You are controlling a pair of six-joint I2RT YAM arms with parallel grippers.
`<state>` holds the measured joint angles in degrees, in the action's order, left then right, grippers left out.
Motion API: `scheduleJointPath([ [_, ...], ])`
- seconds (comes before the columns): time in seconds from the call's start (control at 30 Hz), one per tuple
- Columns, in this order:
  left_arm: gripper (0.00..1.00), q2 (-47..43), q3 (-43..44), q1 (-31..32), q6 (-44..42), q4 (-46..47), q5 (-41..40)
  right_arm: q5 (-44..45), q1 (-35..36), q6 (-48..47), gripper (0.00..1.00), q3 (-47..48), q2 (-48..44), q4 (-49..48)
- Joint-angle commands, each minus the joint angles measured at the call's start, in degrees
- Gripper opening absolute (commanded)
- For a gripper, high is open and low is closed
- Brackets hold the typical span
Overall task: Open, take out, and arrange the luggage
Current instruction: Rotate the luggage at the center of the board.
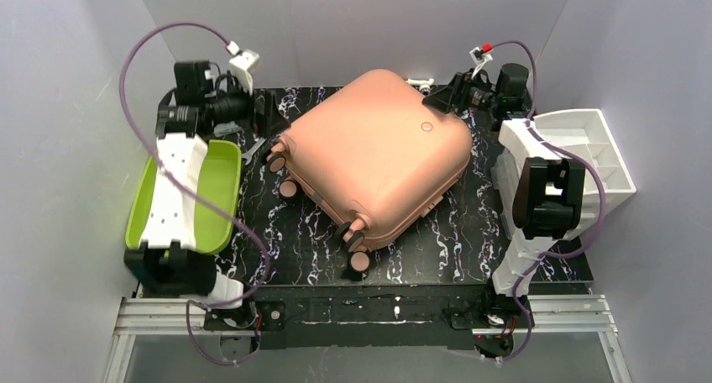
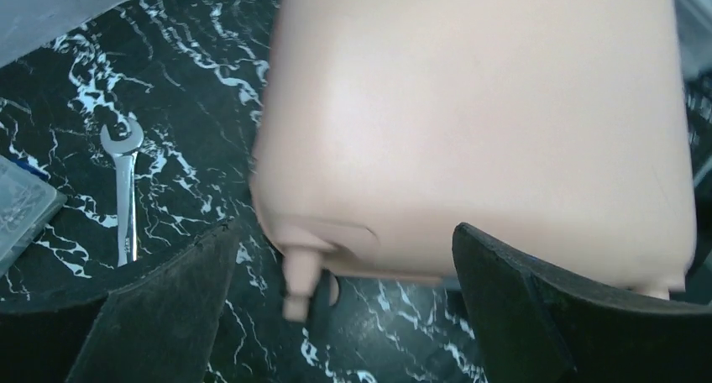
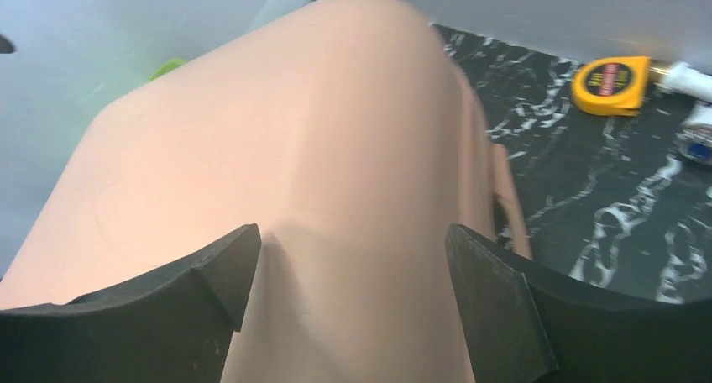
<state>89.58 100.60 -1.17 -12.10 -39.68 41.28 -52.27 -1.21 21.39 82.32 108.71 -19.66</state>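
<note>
Jaws spread wide on both arms, nothing pinched: left gripper (image 2: pixel 344 230) hangs over a wheeled corner of the luggage (image 1: pixel 378 156), right gripper (image 3: pixel 351 232) over its far rounded edge. Luggage lies shut and flat, skewed on the table (image 1: pixel 453 249), between tray (image 1: pixel 220 181) and organizer (image 1: pixel 588 139). Risks: shell looks smooth and curved, so a pinch may slip off; a one-sided push may slide or spin the case into the wrench (image 2: pixel 126 190) or tape measure (image 3: pixel 611 85). Where it opens is not visible from here; a blind grab could miss.
</note>
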Motion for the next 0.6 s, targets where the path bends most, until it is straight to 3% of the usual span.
scheduleJointPath([
  [0.0,0.98,-11.58,-14.39,2.93,-14.84,-7.37,-0.85,0.39,3.55,-11.15,0.91,-1.38,-4.88,11.59],
  [0.23,0.98,-15.81,-25.37,3.14,-20.91,-6.31,-3.52,8.61,4.37,-27.46,0.92,-3.79,-13.16,24.69],
  [0.37,0.98,-14.88,-28.52,3.28,-21.91,-0.62,-10.07,13.04,4.42,-32.23,0.93,-6.63,-19.05,26.79],
  [0.57,0.98,-11.05,-28.92,3.75,-21.48,5.71,-12.21,18.21,4.47,-35.56,0.94,-12.05,-25.91,24.24],
])
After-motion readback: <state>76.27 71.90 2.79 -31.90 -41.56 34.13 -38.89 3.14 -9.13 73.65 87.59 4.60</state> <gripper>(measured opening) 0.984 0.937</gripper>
